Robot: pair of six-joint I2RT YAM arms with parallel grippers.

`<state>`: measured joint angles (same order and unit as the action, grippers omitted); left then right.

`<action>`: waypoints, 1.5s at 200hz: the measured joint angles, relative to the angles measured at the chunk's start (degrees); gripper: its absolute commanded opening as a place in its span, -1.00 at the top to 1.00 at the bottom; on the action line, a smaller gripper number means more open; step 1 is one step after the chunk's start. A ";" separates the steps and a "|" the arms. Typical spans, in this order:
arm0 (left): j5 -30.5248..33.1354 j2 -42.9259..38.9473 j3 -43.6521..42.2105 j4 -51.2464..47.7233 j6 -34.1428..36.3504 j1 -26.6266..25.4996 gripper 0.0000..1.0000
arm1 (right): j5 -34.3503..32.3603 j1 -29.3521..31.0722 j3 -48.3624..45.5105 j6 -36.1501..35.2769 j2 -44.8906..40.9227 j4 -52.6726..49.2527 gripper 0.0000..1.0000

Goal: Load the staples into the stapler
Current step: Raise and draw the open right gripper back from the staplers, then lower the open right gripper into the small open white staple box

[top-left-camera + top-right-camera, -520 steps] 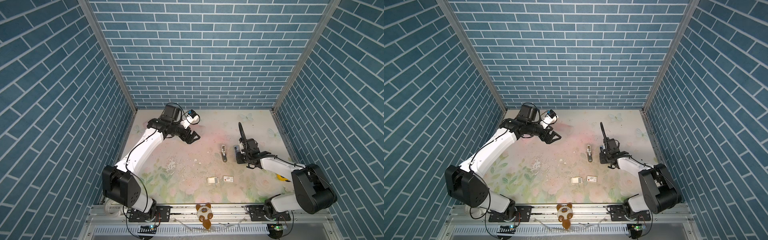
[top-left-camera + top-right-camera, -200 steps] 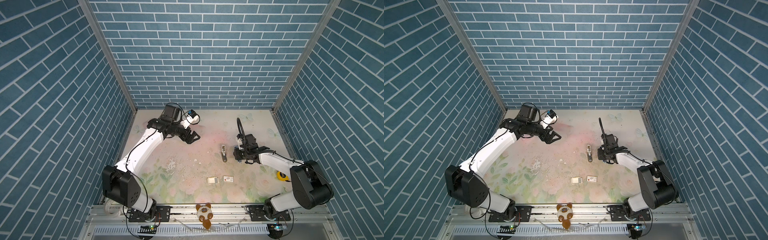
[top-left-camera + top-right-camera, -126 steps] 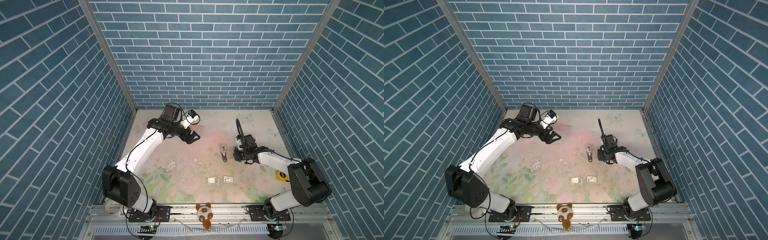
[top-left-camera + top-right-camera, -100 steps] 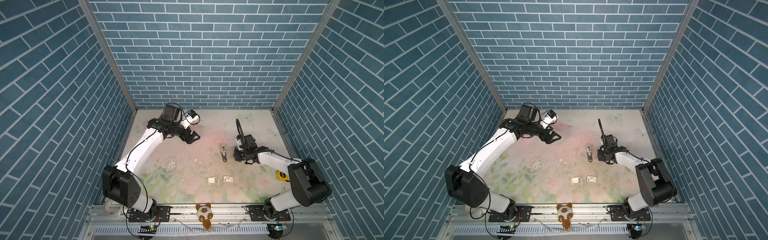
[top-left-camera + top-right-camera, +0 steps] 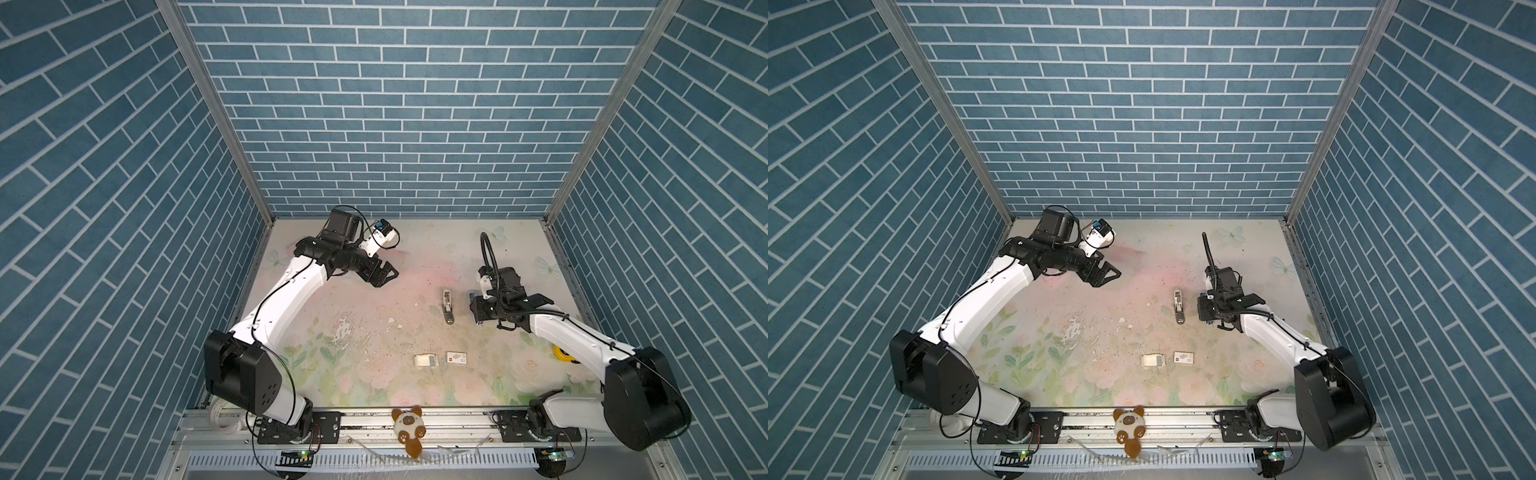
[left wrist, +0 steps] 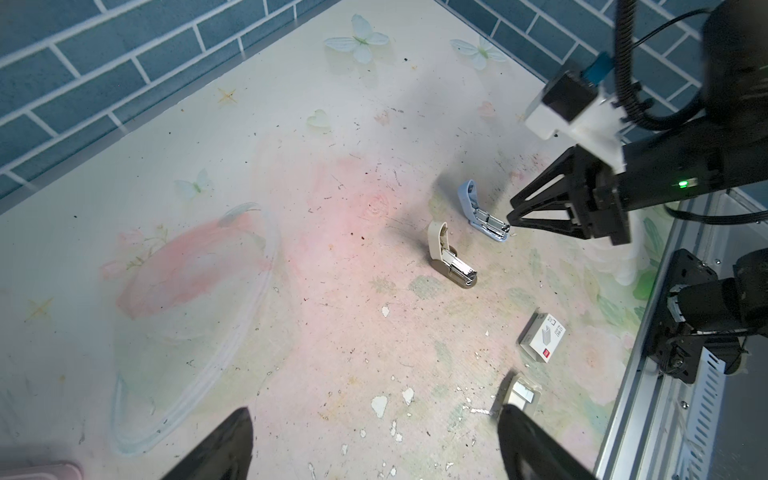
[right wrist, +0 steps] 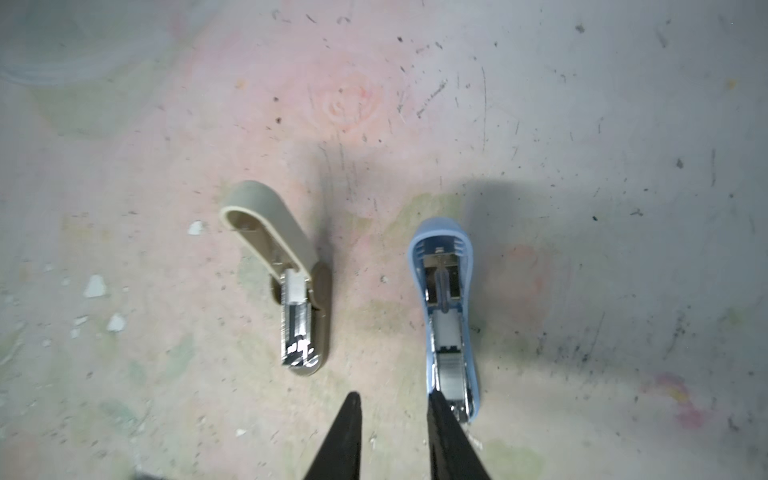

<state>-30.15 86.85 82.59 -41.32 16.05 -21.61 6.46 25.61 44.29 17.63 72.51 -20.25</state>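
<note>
Two staplers lie open on the mat. The blue stapler point(image 7: 446, 299) point(image 6: 478, 210) shows grey metal in its channel. The beige stapler point(image 5: 447, 306) point(image 5: 1179, 306) point(image 7: 286, 266) lies just left of it. My right gripper point(image 7: 392, 399) point(image 5: 478, 309) point(image 6: 510, 212) is low at the blue stapler's front end, jaws a little apart with bare mat between them. One of its fingers point(image 7: 444, 432) overlaps the stapler's front edge. The staples point(image 6: 521, 392) lie in a white card tray point(image 5: 426, 360) point(image 5: 1152, 360), beside its red-marked sleeve point(image 5: 456, 358) point(image 6: 544, 337). My left gripper point(image 5: 386, 279) point(image 5: 1108, 279) point(image 6: 374, 415) hovers open at the back left.
A yellow roll point(image 5: 561, 355) lies by the right arm near the right wall. A plush toy point(image 5: 409, 424) hangs on the front rail. Flakes of worn mat point(image 5: 343, 332) are scattered mid-table. Blue brick walls close in three sides.
My right gripper has risen slightly at the blue stapler's front end. The left arm has not moved.
</note>
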 measured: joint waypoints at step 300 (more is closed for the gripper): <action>3.96 -2.64 0.63 1.77 -3.45 0.00 -0.87 | 0.98 35.54 5.84 30.10 14.64 -6.82 0.56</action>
<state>-26.20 84.20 83.22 -39.55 12.60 -21.61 7.44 61.14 50.13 47.72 87.15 -27.07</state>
